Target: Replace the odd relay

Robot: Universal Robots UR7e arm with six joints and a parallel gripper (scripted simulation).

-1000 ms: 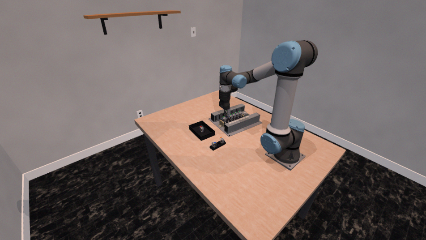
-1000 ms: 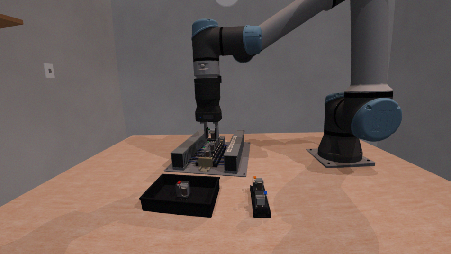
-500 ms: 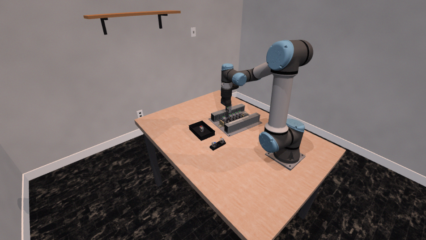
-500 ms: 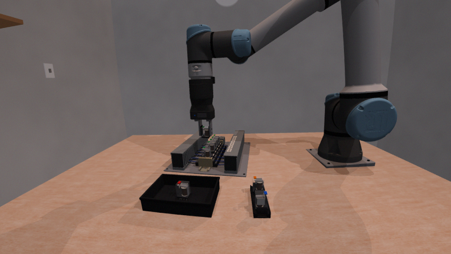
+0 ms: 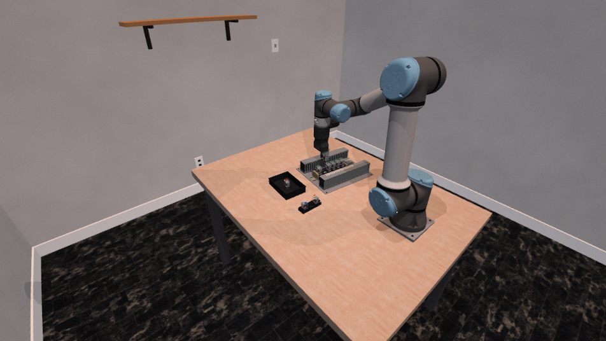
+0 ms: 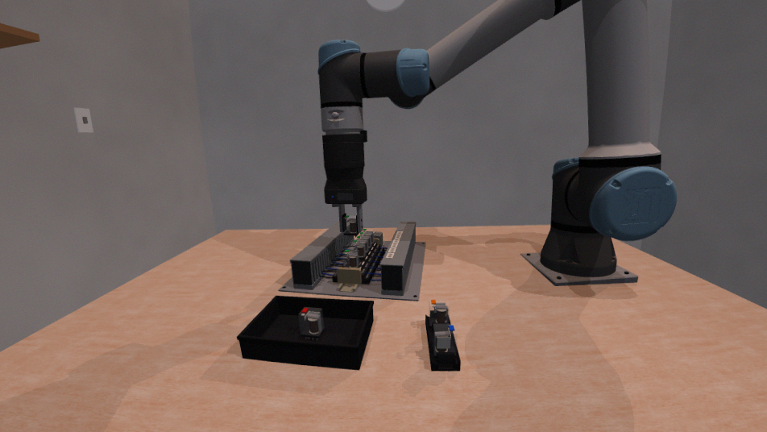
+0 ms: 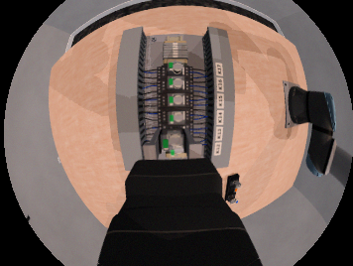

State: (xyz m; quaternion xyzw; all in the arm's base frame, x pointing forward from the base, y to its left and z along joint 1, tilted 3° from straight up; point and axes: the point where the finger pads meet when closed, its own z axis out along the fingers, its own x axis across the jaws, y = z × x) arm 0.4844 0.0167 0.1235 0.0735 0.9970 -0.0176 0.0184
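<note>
The table (image 5: 360, 254) (image 6: 160, 375) (image 7: 79, 129) bears the relay panel (image 5: 326, 190) (image 6: 420, 258) (image 7: 153, 50), whose row runs lengthwise between two gray ducts. The black tray (image 5: 276, 189) (image 6: 300, 354) stands off one end, the red-button relay (image 5: 287, 183) (image 6: 312, 324) inside it, so the pulling half looks done. Beside the tray, the spare rack (image 5: 302, 210) (image 6: 446, 360) (image 7: 229, 191) carries the blue and orange spares. The gripper (image 5: 325, 157) (image 6: 352, 226) (image 7: 172, 136) points straight down over the panel, its two fingers pinching the green-button spare (image 5: 326, 156) (image 6: 352, 226) (image 7: 175, 142), one finger on each duct-facing side. That spare hangs apart from and above the seated relays (image 5: 333, 164) (image 6: 360, 249) (image 7: 177, 100), apparently near the gap next to the tray-end relay; the socket itself is hidden. Its off-center button faces the same duct as theirs, so no half-turn seems needed. What matters is the line down: blades centered across and along the row, then straight into the contacts until the tops are level, without nudging either neighbor.

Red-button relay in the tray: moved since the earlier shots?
No. In top and exterior views, the red-button relay sits at the same spot against the tray walls.
</note>
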